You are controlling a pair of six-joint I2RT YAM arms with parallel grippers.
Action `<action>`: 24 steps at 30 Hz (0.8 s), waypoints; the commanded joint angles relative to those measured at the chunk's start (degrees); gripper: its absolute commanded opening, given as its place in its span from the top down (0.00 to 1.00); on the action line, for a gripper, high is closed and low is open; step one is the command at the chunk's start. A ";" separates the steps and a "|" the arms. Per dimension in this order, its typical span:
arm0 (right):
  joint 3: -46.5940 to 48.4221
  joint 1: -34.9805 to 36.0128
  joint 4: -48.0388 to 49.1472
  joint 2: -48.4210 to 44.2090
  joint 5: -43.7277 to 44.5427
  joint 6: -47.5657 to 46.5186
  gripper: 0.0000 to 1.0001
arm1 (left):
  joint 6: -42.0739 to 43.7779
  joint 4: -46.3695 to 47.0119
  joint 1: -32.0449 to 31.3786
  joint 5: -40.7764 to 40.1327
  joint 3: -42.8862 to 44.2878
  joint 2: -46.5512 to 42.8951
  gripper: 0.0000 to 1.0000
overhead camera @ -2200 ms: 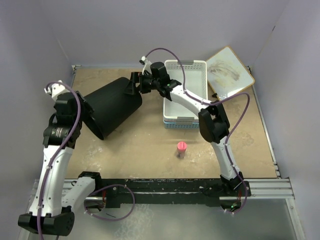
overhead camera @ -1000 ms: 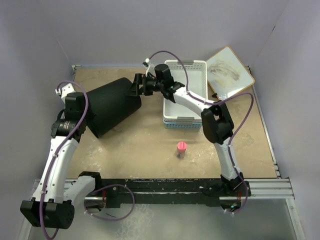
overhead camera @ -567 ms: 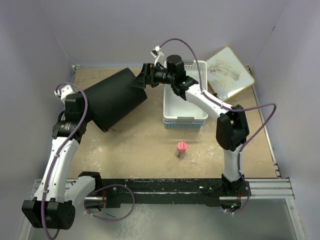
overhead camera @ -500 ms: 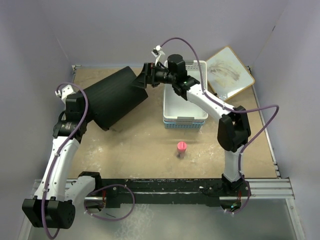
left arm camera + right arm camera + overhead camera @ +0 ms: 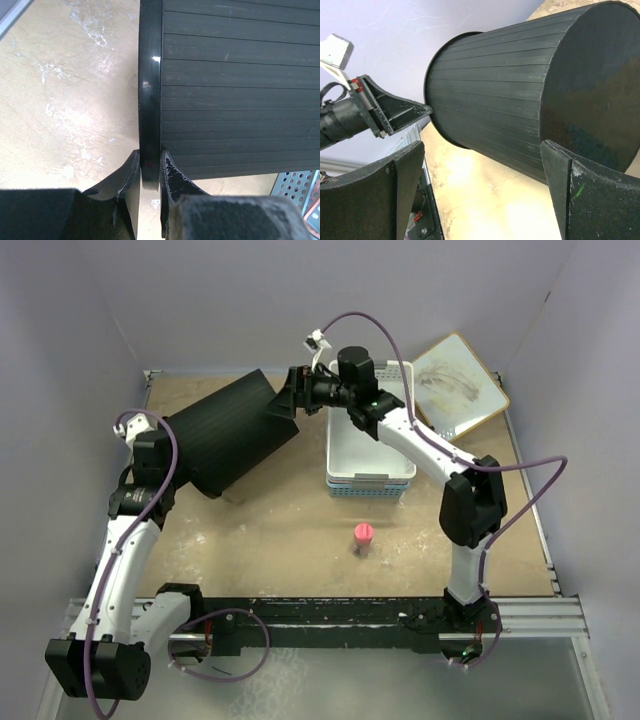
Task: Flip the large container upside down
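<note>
Tan, scuffed table (image 5: 290, 530) enclosed by pale grey walls, seen from above and from both wrists. The black bucket (image 5: 225, 435) occupies the left rear of the table. It lies aslant on its side, with the open mouth toward the left arm and the closed base toward the rear centre. Whether its lower rim rests on the table cannot be told.

The left gripper (image 5: 149, 155) is nearly closed, its two fingers pinching the bucket's glossy rim between them, one inside the mouth and one outside. The ribbed wall runs away to the right in that view.

The right gripper (image 5: 287, 400) is spread as wide as it goes and holds nothing. Its fingers (image 5: 405, 170) stand near the bucket's base end; contact with the base cannot be confirmed.

Just right of the bucket a white basket (image 5: 370, 478) sits nested on a blue basket (image 5: 365, 490). A small pink cylinder (image 5: 363, 537) stands upright nearer the arms, apart from both. A white board (image 5: 460, 385) with a wooden edge lies at the rear right corner.
</note>
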 commanded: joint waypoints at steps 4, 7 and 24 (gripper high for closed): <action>-0.54 4.31 4.42 -9.99 -10.31 0.79 0.00 | -2.28 8.90 -0.99 9.26 -1.47 1.04 1.00; -0.34 5.29 3.50 -10.70 -10.51 0.19 0.00 | -3.29 11.38 -0.99 9.69 -2.24 0.96 1.00; 0.77 9.92 0.12 -4.91 -9.62 -0.57 0.00 | -8.15 21.75 -0.99 7.53 -11.67 1.62 1.00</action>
